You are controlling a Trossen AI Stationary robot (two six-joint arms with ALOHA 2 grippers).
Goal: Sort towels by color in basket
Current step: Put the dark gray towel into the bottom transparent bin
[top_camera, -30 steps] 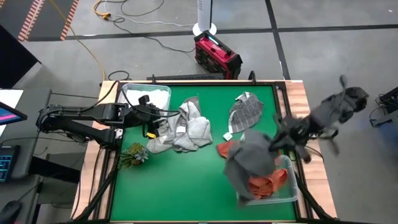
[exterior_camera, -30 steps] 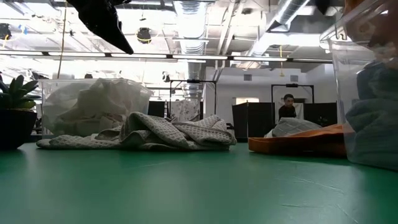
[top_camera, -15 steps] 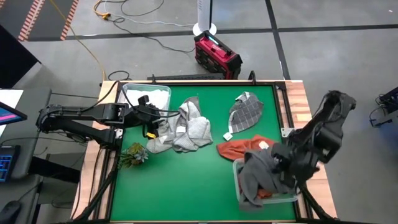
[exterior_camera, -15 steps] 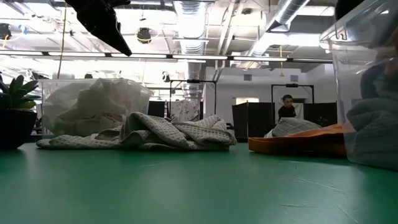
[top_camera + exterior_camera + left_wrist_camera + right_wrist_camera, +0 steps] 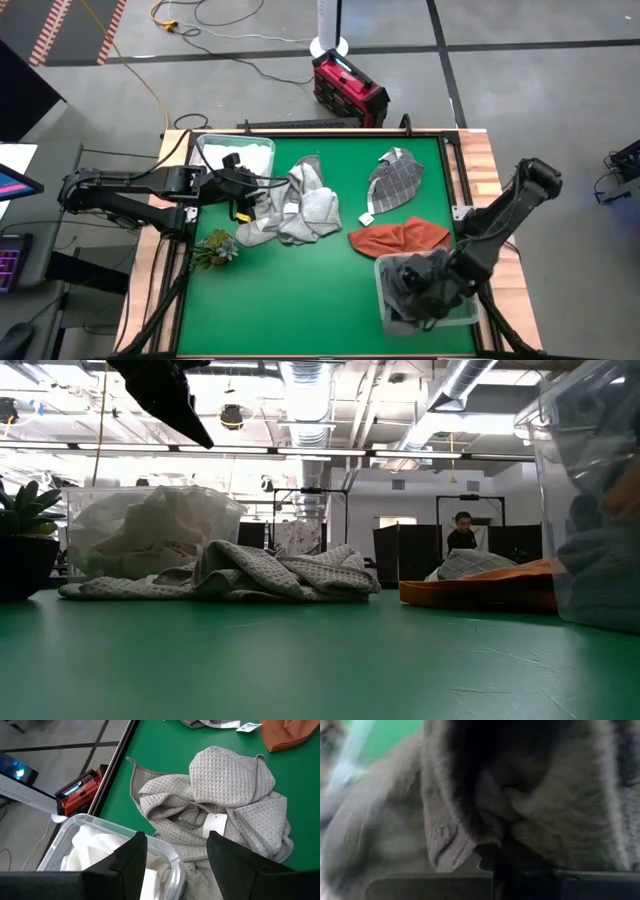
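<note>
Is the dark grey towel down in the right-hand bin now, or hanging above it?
In. The dark grey towel is bunched inside the clear bin, with the right pincer shut on it, down among the folds.

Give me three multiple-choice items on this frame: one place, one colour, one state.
1. Where is the right claw?
A. down in the clear bin at the table's near right corner
B. over the plant sprig
C. beside the red case on the floor

2. What colour is the towel lying flat just behind that bin?
A. white
B. rust orange
C. blue

3. How does the left claw stand?
A. shut on the light grey towel
B. open, holding nothing
C. shut on the white towel

Answers:
1 A: the right claw is inside the clear bin with the dark grey towel.
2 B: the rust orange towel.
3 B: the left claw gapes above the light grey towel.
</note>
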